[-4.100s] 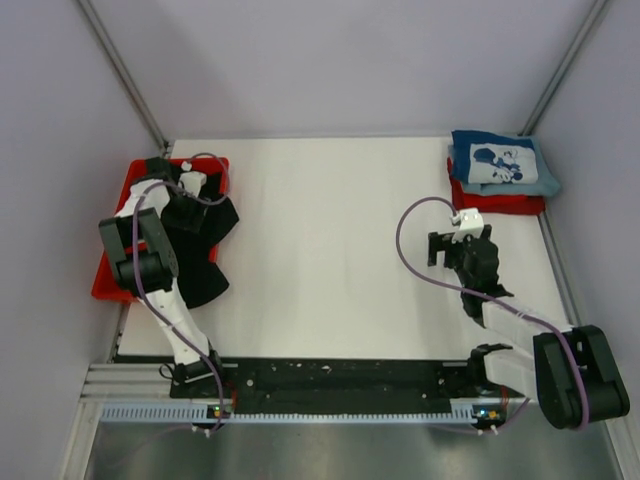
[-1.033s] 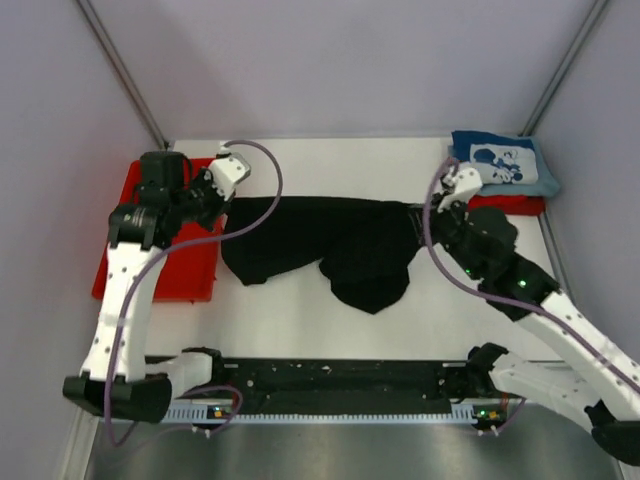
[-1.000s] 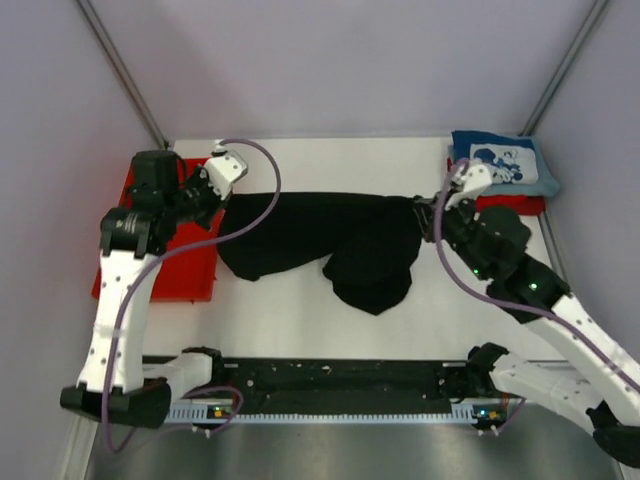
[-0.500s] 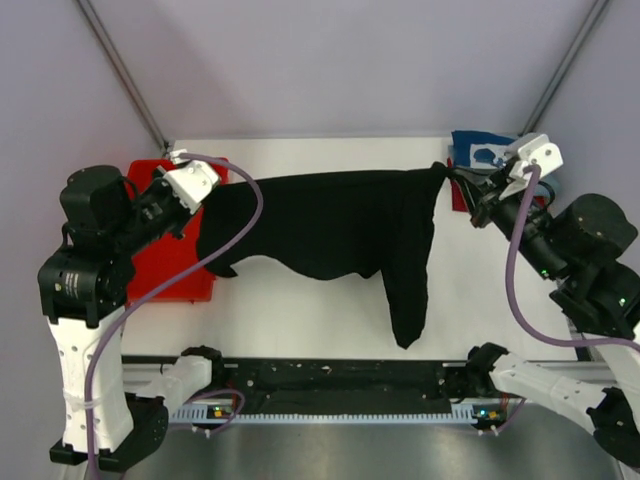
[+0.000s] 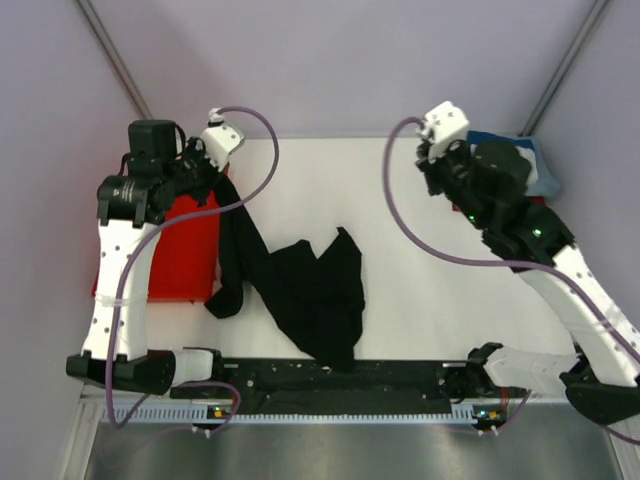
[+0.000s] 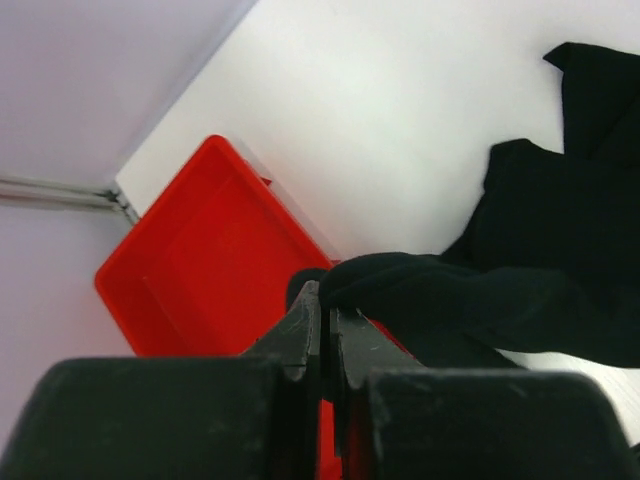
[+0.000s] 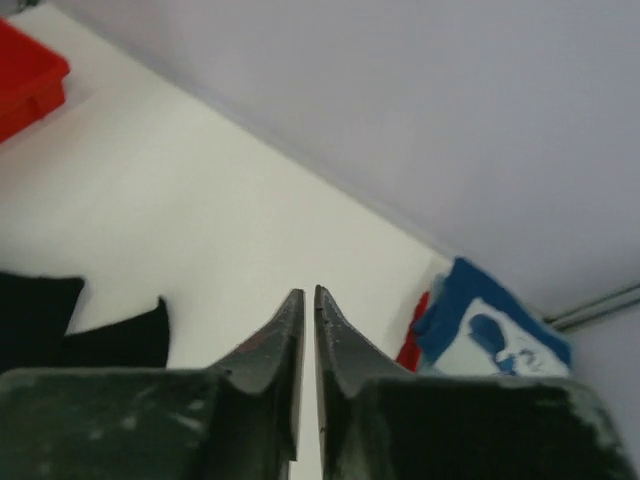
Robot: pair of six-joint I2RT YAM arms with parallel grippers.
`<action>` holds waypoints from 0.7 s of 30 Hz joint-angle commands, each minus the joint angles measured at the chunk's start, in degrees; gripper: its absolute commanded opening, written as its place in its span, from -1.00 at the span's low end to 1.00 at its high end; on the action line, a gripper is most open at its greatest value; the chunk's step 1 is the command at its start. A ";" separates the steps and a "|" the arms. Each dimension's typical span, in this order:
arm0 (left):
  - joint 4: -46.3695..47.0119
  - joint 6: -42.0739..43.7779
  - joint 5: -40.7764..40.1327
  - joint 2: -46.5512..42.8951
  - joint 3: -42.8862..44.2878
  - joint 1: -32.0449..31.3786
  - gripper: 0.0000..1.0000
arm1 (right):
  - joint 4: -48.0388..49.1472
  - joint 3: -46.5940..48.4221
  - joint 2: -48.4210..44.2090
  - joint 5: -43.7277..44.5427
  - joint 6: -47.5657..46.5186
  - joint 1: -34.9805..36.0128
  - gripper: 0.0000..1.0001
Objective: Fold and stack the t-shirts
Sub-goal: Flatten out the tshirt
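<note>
Hanging from the clamped left tool (image 6: pixel 325 335), black shirt (image 5: pixel 310 290) skirts red tray (image 5: pixel 182 250); right tool (image 7: pixel 305 330) closed, empty.

Four t-shirts in all — one black shirt (image 5: pixel 305 290), one dark blue shirt (image 7: pixel 490 340) with white print, one light blue shirt, and one red shirt (image 7: pixel 410 347), seen only as an edge. One red tray (image 5: pixel 180 255). Two robot arms — left arm (image 5: pixel 115 290), right arm (image 5: pixel 562 268). One white table (image 5: pixel 430 280).

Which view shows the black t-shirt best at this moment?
Top external: the whole black t-shirt shows, hanging from the left gripper and crumpled on the table. Left wrist shows only the pinched edge and some folds; right wrist catches just a corner at lower left.
</note>
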 commanded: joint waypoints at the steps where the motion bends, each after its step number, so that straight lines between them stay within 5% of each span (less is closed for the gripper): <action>1: 3.46 -1.79 4.07 -2.03 -0.75 0.29 -1.00 | -1.00 -6.50 4.15 -14.42 1.36 -0.49 -0.63; 6: 7.33 0.40 1.62 -10.56 -14.37 0.29 -1.00 | 3.28 -22.24 7.49 -24.03 11.53 -0.40 -0.02; 11: 4.79 0.41 -1.20 -13.82 -19.58 0.64 -1.00 | 17.86 -32.54 12.15 -31.15 26.65 2.84 0.19; 15: 4.34 -0.39 -3.13 -14.35 -21.69 0.99 -1.00 | 18.43 -30.89 18.99 -33.35 34.04 9.17 0.34; 17: 4.17 -0.21 -2.88 -14.88 -22.57 0.99 -1.00 | 16.67 -30.70 22.60 -37.65 38.88 9.62 0.83; 18: 4.25 -0.21 -2.70 -15.14 -22.83 0.99 -1.00 | 15.79 -31.23 23.83 -38.28 41.42 9.71 0.92; 21: 4.08 -0.21 -2.17 -15.23 -23.54 0.99 -1.00 | 19.10 -36.40 25.51 -38.63 46.00 10.58 0.76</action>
